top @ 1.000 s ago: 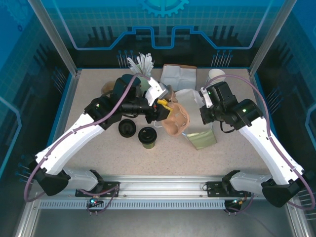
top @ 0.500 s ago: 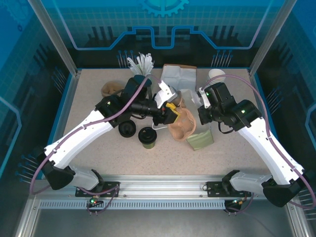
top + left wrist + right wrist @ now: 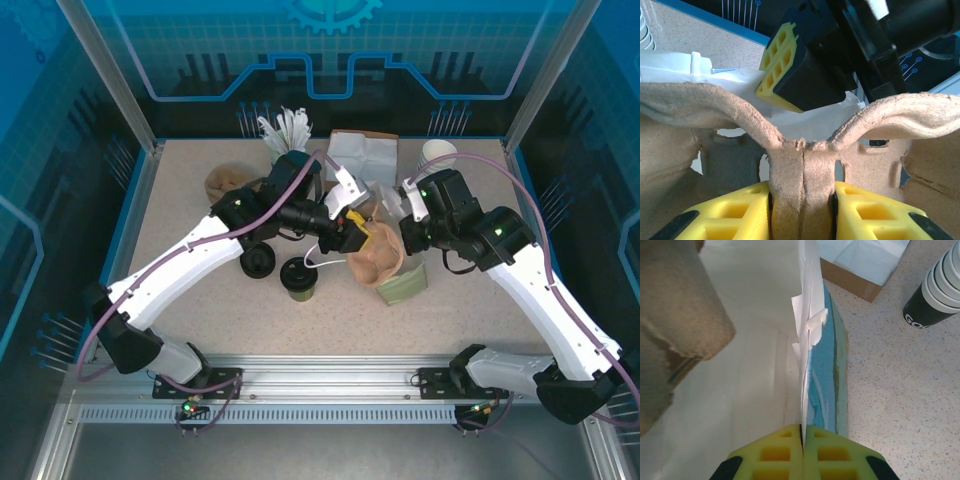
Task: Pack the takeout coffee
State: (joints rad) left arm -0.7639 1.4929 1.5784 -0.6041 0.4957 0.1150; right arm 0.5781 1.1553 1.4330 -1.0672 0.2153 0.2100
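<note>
A speckled tabletop (image 3: pixel 450 320) seen from above, with two white robot arms reaching toward a paper bag (image 3: pixel 408 283) standing near its middle. The bag is white with a green side. The right fingers (image 3: pixel 404 238) are closed on the bag's thin white upper edge; in the right wrist view the two yellow pads of the right fingers (image 3: pixel 803 442) press together with the paper sheet caught between them. Touching the bag's left side is a brown moulded-pulp cup carrier (image 3: pixel 375 258), held up by the left fingers (image 3: pixel 357 230). In the left wrist view the left fingers (image 3: pixel 802 200) clamp the carrier's central ridge (image 3: pixel 802 165) from both sides, with the white bag behind it. The coffee cup (image 3: pixel 298 277), dark-sided with a round black lid, stands upright on the tabletop to the left of the bag, apart from both sets of fingers. A loose black lid (image 3: pixel 258 262) lies further left of the bag, just beside the cup. Beyond the bag, at the far edge, sit an open cardboard box (image 3: pixel 362 152) and a stack of white-rimmed cups (image 3: pixel 437 155).
</note>
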